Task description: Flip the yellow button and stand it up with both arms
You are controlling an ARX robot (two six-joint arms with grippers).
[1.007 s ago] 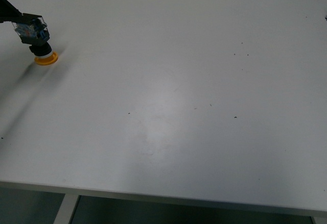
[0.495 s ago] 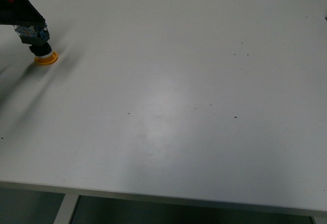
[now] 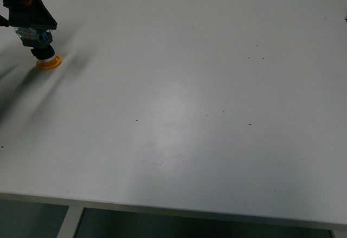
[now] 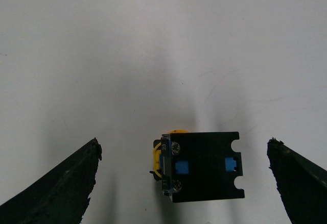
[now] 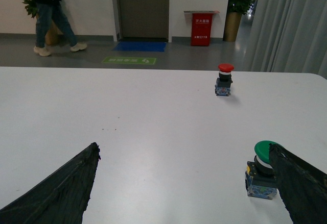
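The yellow button (image 3: 42, 48) stands upside down at the table's far left, its yellow cap (image 3: 49, 62) flat on the table and its black and bluish body on top. My left gripper (image 3: 32, 20) hangs just above that body, only partly in view. In the left wrist view the button's black base (image 4: 204, 165) lies between my open fingers (image 4: 61, 188), clear of both, with the left gripper (image 4: 184, 145) centred over it. My right gripper (image 5: 184, 150) is open and empty, and it does not show in the front view.
In the right wrist view a green button (image 5: 263, 170) stands upright beside the gripper's one finger (image 5: 299, 183), and a red button (image 5: 224, 78) stands farther off. The white table (image 3: 184, 113) runs on past the yellow button's left side.
My left gripper has come further into the front view and now sits over the button's body. The yellow button has not moved.
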